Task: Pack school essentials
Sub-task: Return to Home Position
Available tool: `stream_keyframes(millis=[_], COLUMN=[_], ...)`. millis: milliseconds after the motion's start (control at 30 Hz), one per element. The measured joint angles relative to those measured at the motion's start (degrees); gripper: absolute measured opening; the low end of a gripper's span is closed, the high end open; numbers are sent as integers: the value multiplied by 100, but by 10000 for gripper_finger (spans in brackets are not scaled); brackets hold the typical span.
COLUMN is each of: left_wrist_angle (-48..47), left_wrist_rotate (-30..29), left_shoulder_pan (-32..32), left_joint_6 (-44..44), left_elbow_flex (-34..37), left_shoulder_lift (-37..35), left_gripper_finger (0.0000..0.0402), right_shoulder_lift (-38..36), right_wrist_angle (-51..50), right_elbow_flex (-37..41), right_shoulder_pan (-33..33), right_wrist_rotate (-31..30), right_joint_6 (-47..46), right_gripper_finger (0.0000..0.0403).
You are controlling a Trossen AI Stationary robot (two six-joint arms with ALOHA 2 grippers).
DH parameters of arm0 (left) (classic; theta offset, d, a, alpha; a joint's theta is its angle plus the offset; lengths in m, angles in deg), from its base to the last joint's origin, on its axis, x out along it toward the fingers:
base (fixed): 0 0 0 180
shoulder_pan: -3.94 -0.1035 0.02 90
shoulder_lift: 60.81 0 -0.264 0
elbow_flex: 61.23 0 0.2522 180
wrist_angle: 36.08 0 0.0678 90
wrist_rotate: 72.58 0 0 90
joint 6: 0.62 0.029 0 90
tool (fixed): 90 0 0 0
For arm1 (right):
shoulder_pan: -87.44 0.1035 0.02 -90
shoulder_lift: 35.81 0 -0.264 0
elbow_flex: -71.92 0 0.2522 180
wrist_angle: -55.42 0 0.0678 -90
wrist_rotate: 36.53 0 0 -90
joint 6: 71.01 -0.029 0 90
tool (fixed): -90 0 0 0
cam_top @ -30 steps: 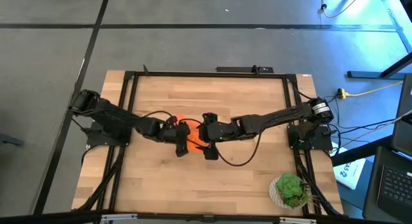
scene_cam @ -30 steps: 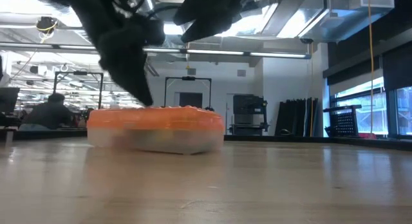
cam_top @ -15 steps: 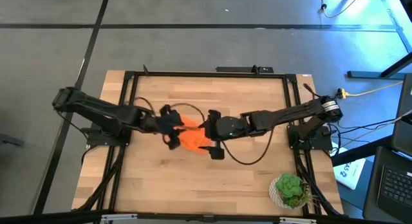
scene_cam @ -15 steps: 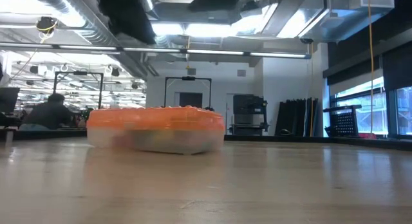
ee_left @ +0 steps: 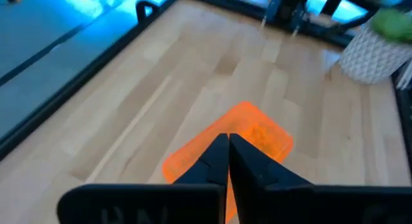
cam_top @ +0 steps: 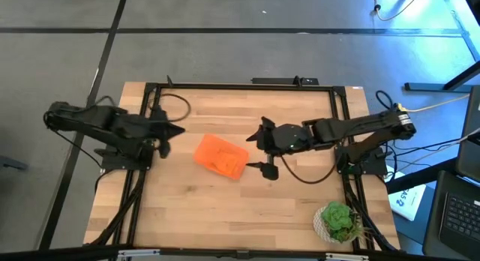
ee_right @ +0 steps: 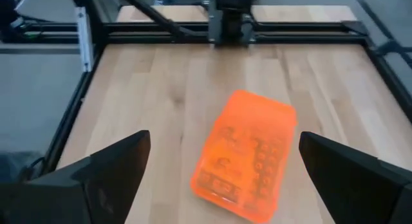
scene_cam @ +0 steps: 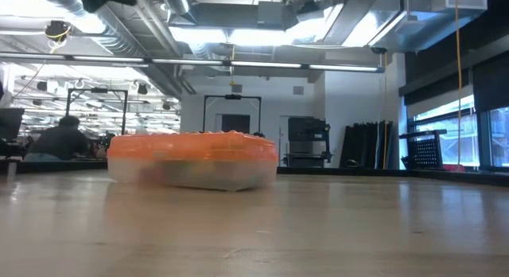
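Bright, even o'head light; ceiling lights (scene_cam: 215,34) glare in low view, v. faint shadows on table (cam_top: 240,205).

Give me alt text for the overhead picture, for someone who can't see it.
A closed orange-lidded box lies askew mid-table, untouched: the shut left gripper is off to its left, the open right gripper just right of it. A potted plant stands in one corner.

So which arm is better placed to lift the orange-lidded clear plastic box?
Right, likely: the right hand is open, close beside the orange-lidded clear plastic box; the left hand is shut and farther off.
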Motion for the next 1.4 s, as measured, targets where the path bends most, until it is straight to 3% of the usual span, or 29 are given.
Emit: stream_keyframes(millis=[367,500,667,933,1233,1400], left_wrist_angle=[-467,-470,-409,-362,-397,-306], left_wrist_rotate=[-416,-410,-333,-320,-591,-566], left_shoulder_pan=[428,443,443,439,393,391], left_joint_6=[180,308,280,299,302,266], left_elbow_flex=[9,226,712,1299,1424,1444], left_shoulder_lift=[-1587,-2149,-2960,-4103,-4135,-4135], left_gripper_finger=[1,1,0,0,0,0], right_shoulder_lift=[-175,-407,-1225,-3005,-4834,-5650], right_wrist_angle=[-303,-199,307,1529,2554,2646], right_elbow_flex=[35,393,1354,3314,5027,5709], right_shoulder_pan=[17,17,50,55,-1,-75], right_wrist_rotate=[-337,-510,-938,-940,-999,-1008], right_joint_6=[-111,-272,-735,-1099,-1169,-1322], right_gripper_finger=[399,399,399,399,399,399])
